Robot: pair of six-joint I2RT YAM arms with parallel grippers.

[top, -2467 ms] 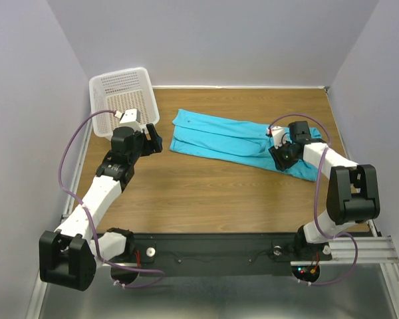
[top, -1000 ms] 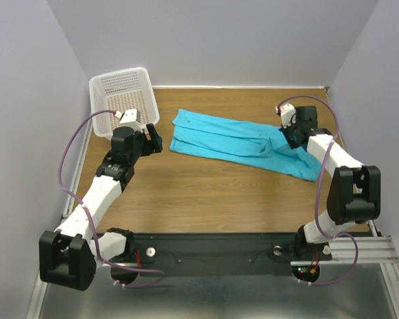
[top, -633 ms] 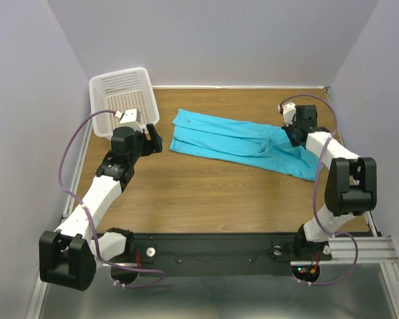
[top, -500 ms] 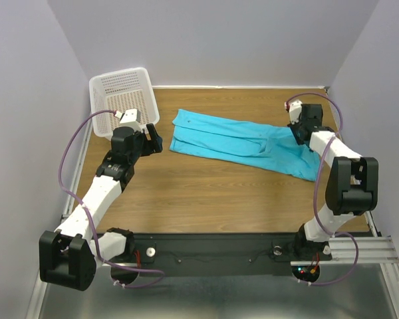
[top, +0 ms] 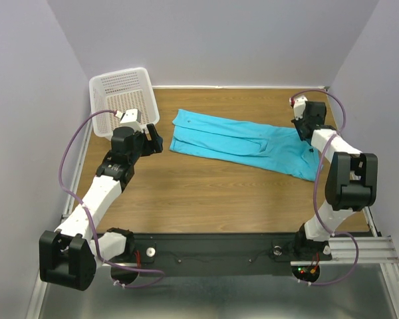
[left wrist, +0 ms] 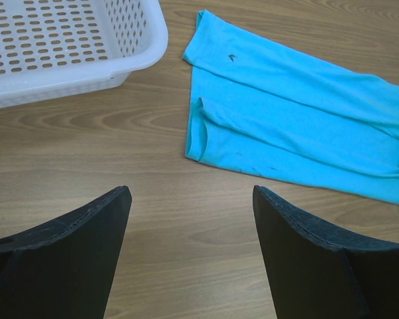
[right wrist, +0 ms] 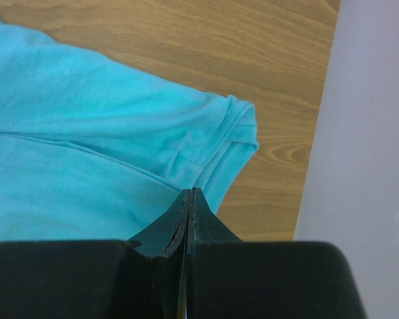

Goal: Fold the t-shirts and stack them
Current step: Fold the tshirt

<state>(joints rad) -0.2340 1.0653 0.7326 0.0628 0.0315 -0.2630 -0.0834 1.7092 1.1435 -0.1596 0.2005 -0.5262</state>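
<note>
A turquoise t-shirt (top: 239, 141) lies folded lengthwise across the far middle of the wooden table. It also shows in the left wrist view (left wrist: 286, 126) and the right wrist view (right wrist: 86, 146). My left gripper (top: 153, 141) is open and empty, just left of the shirt's left end, with bare wood between its fingers (left wrist: 191, 193). My right gripper (top: 302, 128) is shut with nothing between its jaws. It hovers over the shirt's far right end, and its tips (right wrist: 189, 191) point at the sleeve hem.
A white perforated basket (top: 123, 100) stands at the far left corner, right behind my left gripper; its rim shows in the left wrist view (left wrist: 66, 53). The right wall (right wrist: 366, 133) is close beside my right gripper. Bare wood (top: 213, 193) lies in front of the shirt.
My right gripper has risen off the shirt's near right part and moved back and right toward the far right corner. The left arm and the shirt have not moved.
</note>
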